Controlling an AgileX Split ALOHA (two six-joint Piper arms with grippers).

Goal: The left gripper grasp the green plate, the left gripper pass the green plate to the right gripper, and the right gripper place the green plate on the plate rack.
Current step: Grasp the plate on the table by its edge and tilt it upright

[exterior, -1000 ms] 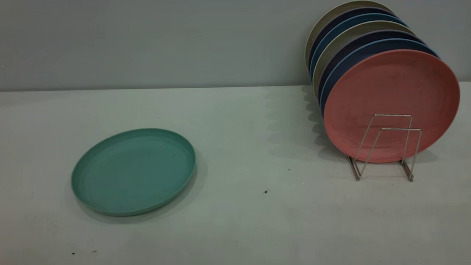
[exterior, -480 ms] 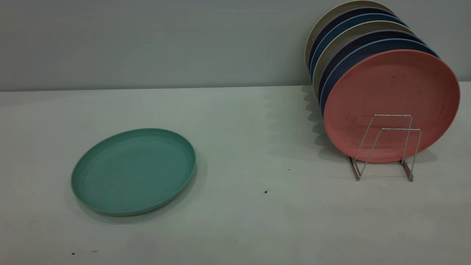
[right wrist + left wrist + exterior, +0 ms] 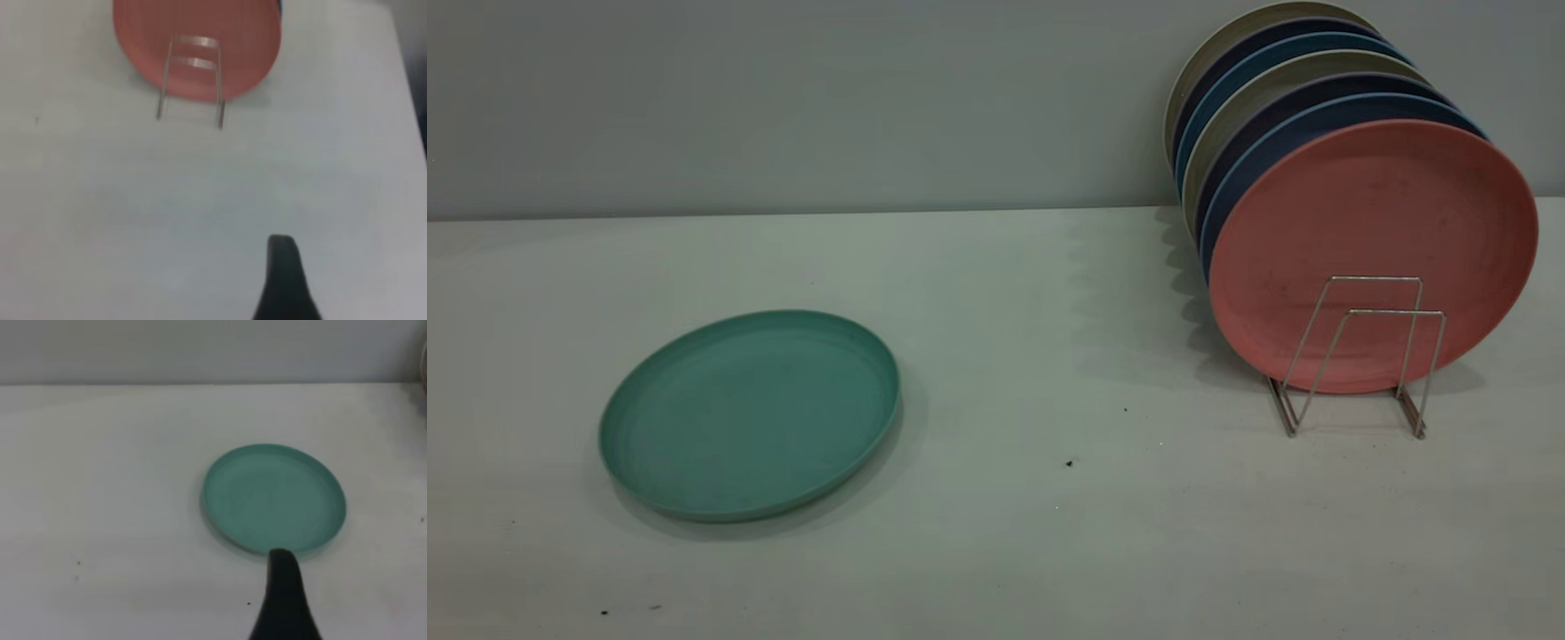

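Observation:
The green plate [image 3: 749, 413] lies flat on the white table at the left of the exterior view, with nothing touching it. The plate rack [image 3: 1356, 356] stands at the right, its two front wire loops empty in front of a pink plate [image 3: 1374, 240]. Neither arm appears in the exterior view. In the left wrist view a black part of the left gripper [image 3: 285, 597] shows just short of the green plate's [image 3: 273, 497] near rim. In the right wrist view a black part of the right gripper [image 3: 283, 280] hangs over bare table, well back from the plate rack [image 3: 192, 80].
Behind the pink plate, several dark blue and beige plates [image 3: 1280, 98] stand upright in the rack. A grey wall runs along the table's far edge. Small dark specks [image 3: 1069, 463] dot the table between plate and rack.

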